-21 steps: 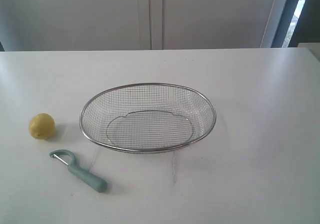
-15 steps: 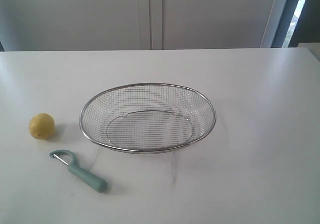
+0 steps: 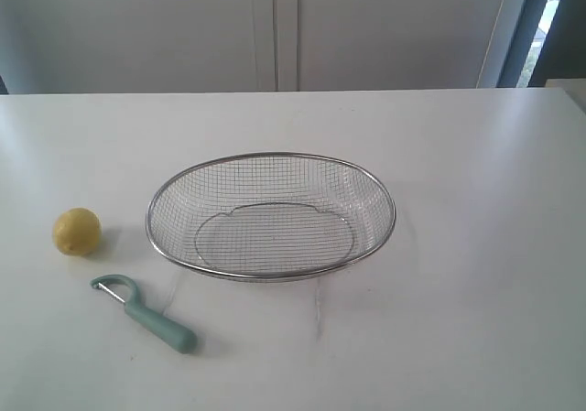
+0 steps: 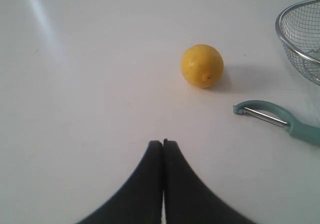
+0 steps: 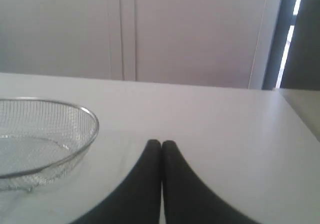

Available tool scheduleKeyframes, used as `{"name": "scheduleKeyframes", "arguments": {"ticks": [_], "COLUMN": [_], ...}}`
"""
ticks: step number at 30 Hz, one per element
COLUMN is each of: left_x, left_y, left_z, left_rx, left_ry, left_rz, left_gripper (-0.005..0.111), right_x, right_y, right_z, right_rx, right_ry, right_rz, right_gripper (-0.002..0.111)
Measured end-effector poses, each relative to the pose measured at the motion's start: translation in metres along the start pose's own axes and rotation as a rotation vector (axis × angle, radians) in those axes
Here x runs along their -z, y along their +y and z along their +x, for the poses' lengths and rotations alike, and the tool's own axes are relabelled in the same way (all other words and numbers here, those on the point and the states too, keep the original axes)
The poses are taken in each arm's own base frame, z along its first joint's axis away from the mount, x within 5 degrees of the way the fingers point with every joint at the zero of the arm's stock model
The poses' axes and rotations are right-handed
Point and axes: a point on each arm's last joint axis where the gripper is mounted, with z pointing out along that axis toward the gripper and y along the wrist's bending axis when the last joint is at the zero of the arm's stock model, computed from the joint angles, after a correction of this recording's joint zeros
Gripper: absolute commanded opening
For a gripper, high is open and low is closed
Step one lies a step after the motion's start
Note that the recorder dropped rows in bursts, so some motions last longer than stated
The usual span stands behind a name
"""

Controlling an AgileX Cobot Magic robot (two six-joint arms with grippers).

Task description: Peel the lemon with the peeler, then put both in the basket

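A small yellow lemon (image 3: 76, 232) rests on the white table, left of the wire mesh basket (image 3: 271, 156). The teal-handled peeler (image 3: 146, 315) lies in front of the lemon, its looped head pointing left. Neither arm shows in the exterior view. In the left wrist view the lemon (image 4: 202, 66) and the peeler (image 4: 277, 120) lie some way beyond my left gripper (image 4: 162, 143), which is shut and holds nothing. My right gripper (image 5: 161, 143) is shut too, empty, with the basket (image 5: 90, 115) off to one side of it.
The white table (image 3: 476, 246) ends at a back edge before pale cabinet doors (image 3: 275, 27). A dark door frame (image 3: 531, 27) stands at the far right. The basket holds nothing.
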Motion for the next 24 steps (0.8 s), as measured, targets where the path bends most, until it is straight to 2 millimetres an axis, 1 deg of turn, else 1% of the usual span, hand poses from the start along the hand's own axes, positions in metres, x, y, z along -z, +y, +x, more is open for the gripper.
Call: {"name": "scheduleKeyframes", "arguments": {"ticks": [8,20,22,24], "left_x": [0.000,0.000,0.000,0.000], "left_y": [0.000,0.000,0.000,0.000], "left_z": [0.000,0.000,0.000,0.000], "left_rx": [0.000,0.000,0.000,0.000], "left_ry": [0.000,0.000,0.000,0.000], "left_rz": [0.000,0.000,0.000,0.000], "left_gripper": [0.000,0.000,0.000,0.000], "right_x": [0.002,0.002,0.003,0.003], "right_y": [0.000,0.000,0.000,0.000], "right_z": [-0.019,-0.021,-0.021,-0.022], "right_rx": [0.000,0.000,-0.019,-0.103], "right_ry": [-0.215,-0.235,-0.237,-0.239], "right_rz": [-0.002,-0.002,-0.004,-0.014], "right_gripper": [0.000,0.000,0.000,0.000]}}
